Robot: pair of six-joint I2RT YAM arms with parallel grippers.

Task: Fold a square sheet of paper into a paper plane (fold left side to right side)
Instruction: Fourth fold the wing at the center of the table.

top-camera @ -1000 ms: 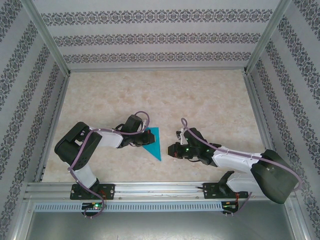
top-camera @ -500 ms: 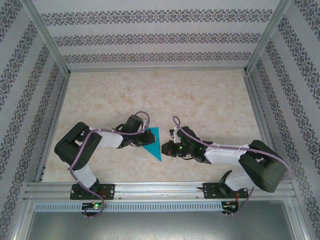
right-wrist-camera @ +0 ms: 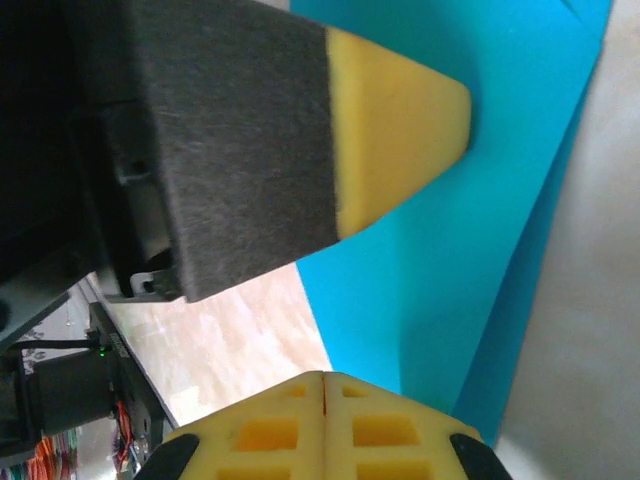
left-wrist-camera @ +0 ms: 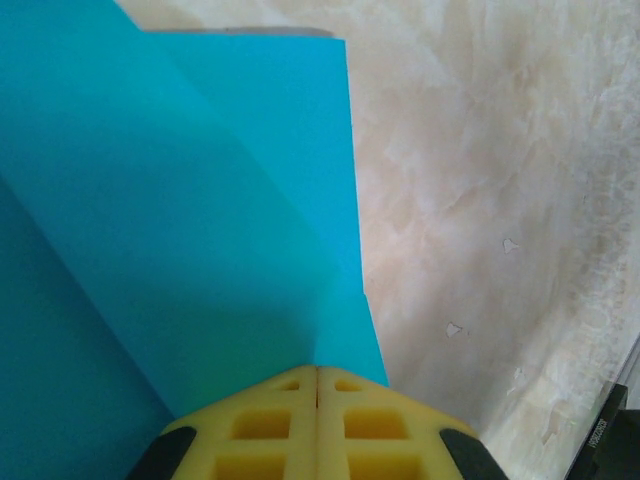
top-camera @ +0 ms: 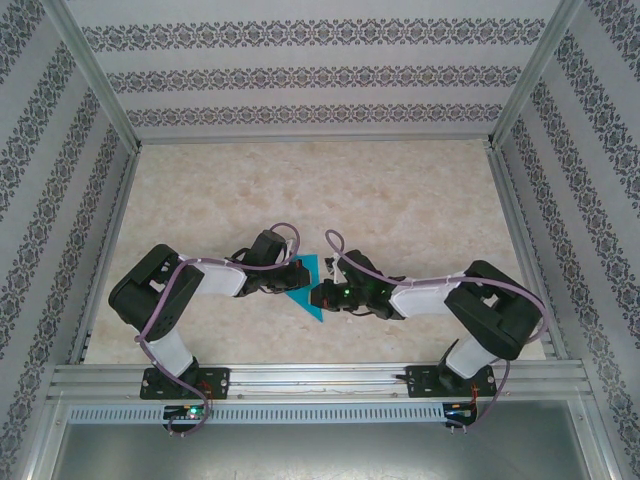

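Bright, even, diffuse light fills the overhead view, which is sharp throughout. The arms cast faint, soft shadows on the counter [top-camera: 400, 200] toward its near edge. The frame posts splay outward at the picture's corners, a mild wide-angle distortion.

In the left wrist view the left tool [left-wrist-camera: 318, 385] sits close and soft-focused. The sheet of paper [left-wrist-camera: 200, 230] grades from bright turquoise to a darker shaded band at lower left, and the counter looks pale and slightly washed out.

In the right wrist view the right tool [right-wrist-camera: 322, 390] is blurred, the left tool's near finger [right-wrist-camera: 400, 130] is fuzzy-edged, and the left margin falls dark.
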